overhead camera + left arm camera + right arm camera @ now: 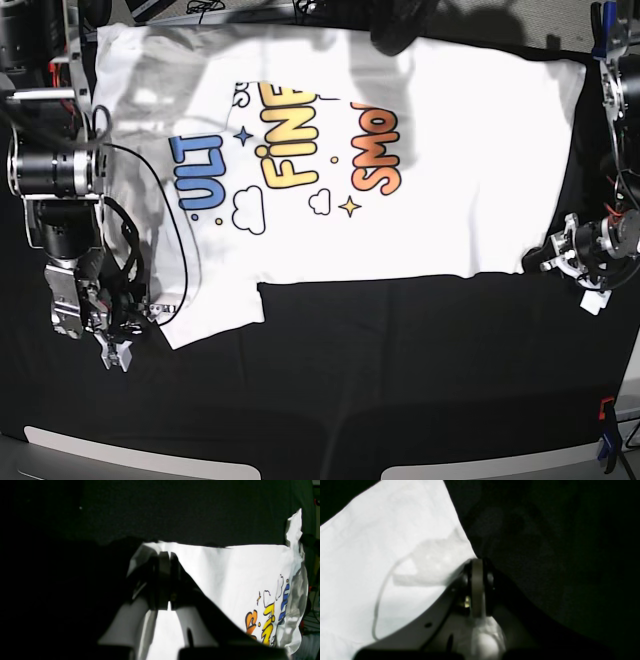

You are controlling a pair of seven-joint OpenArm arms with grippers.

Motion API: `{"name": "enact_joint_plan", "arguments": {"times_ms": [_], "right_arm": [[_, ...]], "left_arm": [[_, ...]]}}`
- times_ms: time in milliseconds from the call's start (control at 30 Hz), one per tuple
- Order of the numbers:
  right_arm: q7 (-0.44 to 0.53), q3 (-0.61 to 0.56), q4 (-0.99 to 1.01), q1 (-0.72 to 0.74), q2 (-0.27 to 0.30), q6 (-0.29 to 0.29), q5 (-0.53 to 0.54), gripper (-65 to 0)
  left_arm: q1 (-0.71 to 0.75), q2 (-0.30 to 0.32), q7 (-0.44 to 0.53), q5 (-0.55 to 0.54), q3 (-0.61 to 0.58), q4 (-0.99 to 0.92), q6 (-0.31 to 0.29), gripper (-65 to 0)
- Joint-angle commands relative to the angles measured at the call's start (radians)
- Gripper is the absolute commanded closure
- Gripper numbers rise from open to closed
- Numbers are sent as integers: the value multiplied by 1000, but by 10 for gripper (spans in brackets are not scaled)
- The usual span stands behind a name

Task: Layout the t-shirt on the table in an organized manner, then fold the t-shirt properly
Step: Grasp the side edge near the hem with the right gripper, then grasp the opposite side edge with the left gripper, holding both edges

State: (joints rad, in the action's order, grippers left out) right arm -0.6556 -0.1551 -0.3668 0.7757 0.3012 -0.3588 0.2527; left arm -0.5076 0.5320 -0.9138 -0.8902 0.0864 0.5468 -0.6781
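On the table point(400, 380): the t-shirt point(450, 170) is spread print-up, long axis left–right in the base view.
Left tool point(167, 555): clamped on the shirt's edge.
Right tool point(477, 563): closed at the opposite edge; whether cloth is pinched cannot be told.
Relation: the shirt is spanned between both tools, neither nearer.

The arm on the base view's left point(62, 170) is built of black and silver cylinders, with a thin black cable point(160, 220) looping from it. The right gripper point(118, 357) is pale grey metal with dark screws. The left gripper point(548, 256) is white and silver with red and black wires. Up close, each gripper has dark fingers point(163, 580) on white mounts.
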Motion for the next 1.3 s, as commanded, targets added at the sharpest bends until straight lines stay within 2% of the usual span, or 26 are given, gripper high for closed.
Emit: {"name": "enact_joint_plan", "arguments": {"times_ms": [0, 200, 267, 433, 533, 700, 900, 1033, 1200, 1267], "right_arm": [[-52, -2, -9, 21, -21, -40, 31, 0], [-120, -2, -32, 76, -21, -144, 71, 0], [-120, -2, -32, 88, -21, -158, 73, 0], [-119, -2, -32, 86, -20, -161, 57, 0], [-107, -2, -37, 92, -12, -188, 58, 0], [-105, -2, -75, 108, 24, -193, 58, 0], [-117, -2, -75, 193, 59, -190, 58, 0], [-124, -2, -74, 219, 55, -190, 79, 0], [-121, -2, -74, 179, 38, -191, 87, 0], [-89, -2, -74, 159, 38, -191, 87, -151]], "left_arm": [[-28, 19, 22, -20, 5, 14, -7, 0], [-28, 19, 24, -20, 5, 14, -7, 0], [-28, 19, 24, -20, 5, 14, -7, 0], [-29, 19, 25, -20, 5, 18, -7, 0], [-42, 19, 25, -19, 5, 37, -7, 0], [-98, 19, 25, -18, 5, 47, -7, 0], [-161, 19, 24, 11, 5, 49, -3, 0], [-169, 17, 21, 11, 5, 49, -3, 0], [-168, 16, -7, 11, 5, 49, -3, 0], [-168, 15, -10, 10, 5, 49, -3, 0]]}}
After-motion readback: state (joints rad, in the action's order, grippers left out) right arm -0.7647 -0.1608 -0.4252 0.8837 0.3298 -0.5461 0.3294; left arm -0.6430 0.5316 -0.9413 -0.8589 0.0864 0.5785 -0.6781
